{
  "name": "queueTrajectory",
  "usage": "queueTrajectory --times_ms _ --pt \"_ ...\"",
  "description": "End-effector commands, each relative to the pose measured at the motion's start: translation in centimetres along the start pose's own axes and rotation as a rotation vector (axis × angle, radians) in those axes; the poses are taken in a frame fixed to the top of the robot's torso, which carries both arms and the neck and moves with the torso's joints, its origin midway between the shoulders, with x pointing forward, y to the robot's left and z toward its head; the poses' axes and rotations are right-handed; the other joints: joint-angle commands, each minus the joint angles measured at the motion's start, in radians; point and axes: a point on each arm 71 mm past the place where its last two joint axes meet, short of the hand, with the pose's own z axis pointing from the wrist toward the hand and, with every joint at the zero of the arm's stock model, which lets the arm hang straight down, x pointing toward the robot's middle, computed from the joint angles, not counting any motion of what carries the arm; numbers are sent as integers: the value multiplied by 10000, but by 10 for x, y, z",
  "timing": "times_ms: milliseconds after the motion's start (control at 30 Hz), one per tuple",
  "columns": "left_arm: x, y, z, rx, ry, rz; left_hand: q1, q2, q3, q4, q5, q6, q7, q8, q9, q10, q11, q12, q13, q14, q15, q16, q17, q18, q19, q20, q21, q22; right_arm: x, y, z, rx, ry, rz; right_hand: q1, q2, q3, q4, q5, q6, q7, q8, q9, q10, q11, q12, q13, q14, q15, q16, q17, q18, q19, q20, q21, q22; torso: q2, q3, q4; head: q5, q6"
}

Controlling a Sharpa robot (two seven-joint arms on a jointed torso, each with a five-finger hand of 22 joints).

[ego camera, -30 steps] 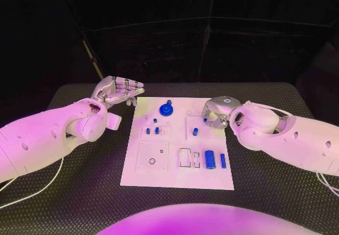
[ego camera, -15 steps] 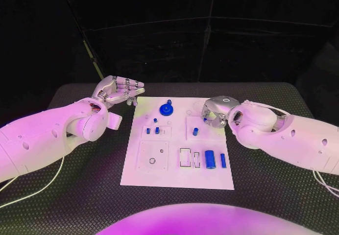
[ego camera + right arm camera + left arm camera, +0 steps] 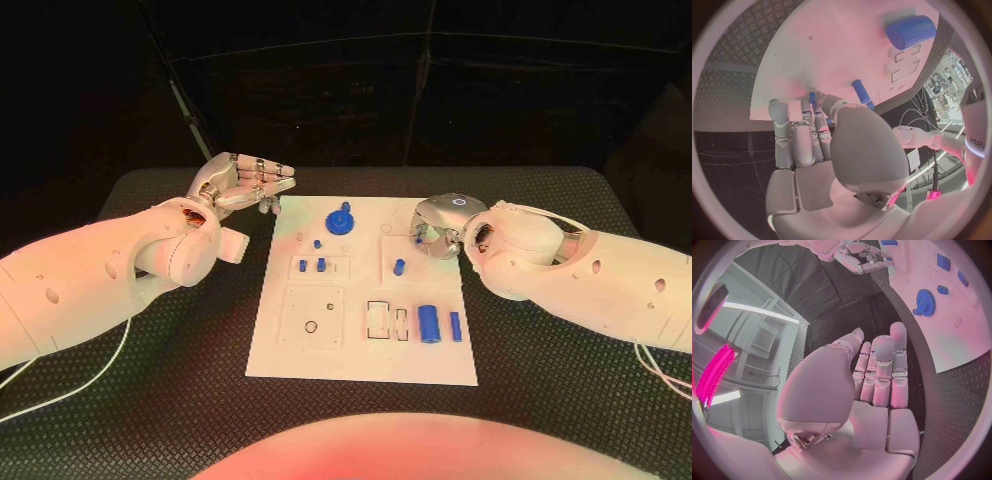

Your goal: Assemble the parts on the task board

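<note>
At the far right corner of the white board (image 3: 361,355), the right hand (image 3: 441,228) is lowered with its fingers curled down onto the surface; a small blue peg (image 3: 812,97) is seen at its fingertips (image 3: 820,107), but whether it is pinched cannot be told. Just off the board's far left corner, the left hand (image 3: 242,185) is held up, fingers straight and close together, nothing in it. A blue gear (image 3: 340,222) sits near the far edge, and a blue cylinder (image 3: 428,322) lies near the right edge. A pick-up seems to be in hand; a firm pinch and a lift are called for next.
</note>
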Motion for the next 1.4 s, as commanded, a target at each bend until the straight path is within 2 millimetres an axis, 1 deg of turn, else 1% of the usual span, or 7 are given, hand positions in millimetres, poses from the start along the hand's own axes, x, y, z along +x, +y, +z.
queueTrajectory --times_ms 33,200,467,767,900,1000,1400 --pt "1 -2 0 70 107 -83 30 40 15 -53 15 33 31 -37 -15 -43 -8 51 -12 9 -11 -56 -13 137 74 -8 -70 -8 6 3 0 -13 487 -218 48 100 -14 -115 -37 88 -12 67 13 135 -21 47 39 446 -102 50 14 -109 63 -18 53 42 7 4 2 -18 -17" --pt "1 -2 0 67 109 -83 62 49 33 -71 15 34 31 -37 -15 -46 -9 54 -15 13 -13 -63 -30 137 84 -10 -80 -17 6 6 1 31 465 -483 125 119 -28 -294 -53 222 -52 105 21 378 -85 105 64 448 -157 64 15 -121 102 -72 116 124 -2 0 2 -15 -44" --pt "1 -2 0 56 109 -82 95 52 51 -92 15 34 31 -38 -16 -49 -9 57 -18 17 -15 -65 -40 137 93 -12 -90 -25 3 7 1 229 157 -921 286 220 7 -595 -15 401 -106 145 26 713 -170 187 106 434 -238 39 -51 -130 118 -157 195 207 -5 3 0 -36 -48" --pt "0 -2 -1 27 95 -74 114 49 59 -106 15 32 33 -40 -16 -53 -8 58 -20 12 -16 -80 -66 137 98 -14 -96 -30 -2 10 -2 127 -446 -991 406 236 74 -855 5 419 -105 104 -2 857 -185 209 129 436 -265 49 -48 -144 138 -202 287 309 2 9 1 -54 -31" --pt "0 -1 -1 17 90 -72 121 46 61 -112 15 30 36 -41 -17 -57 -7 57 -21 9 -16 -88 -80 137 100 -14 -99 -32 -5 12 -5 12 -732 -908 446 238 109 -970 23 408 -100 71 -20 925 -186 229 148 439 -272 60 -37 -150 146 -215 339 367 -6 1 4 -70 -28" --pt "0 -1 -1 11 83 -69 121 46 61 -112 15 30 36 -41 -17 -57 -7 57 -21 9 -16 -88 -80 137 100 -14 -99 -32 -7 13 -6 -74 -940 -833 463 244 130 -1009 34 408 -100 62 -25 938 -186 232 152 441 -274 65 -31 -153 152 -219 360 393 -5 5 -2 -64 -17" --pt "-1 -1 0 -22 75 -64 145 41 73 -130 15 19 42 -48 -19 -71 -1 53 -26 0 -14 -107 -112 136 103 -15 -109 -39 -13 14 -14 -290 -1567 -567 479 243 156 -1058 43 406 -96 49 -32 941 -181 227 156 450 -274 96 20 -168 190 -223 413 483 -2 -1 3 -73 -3"
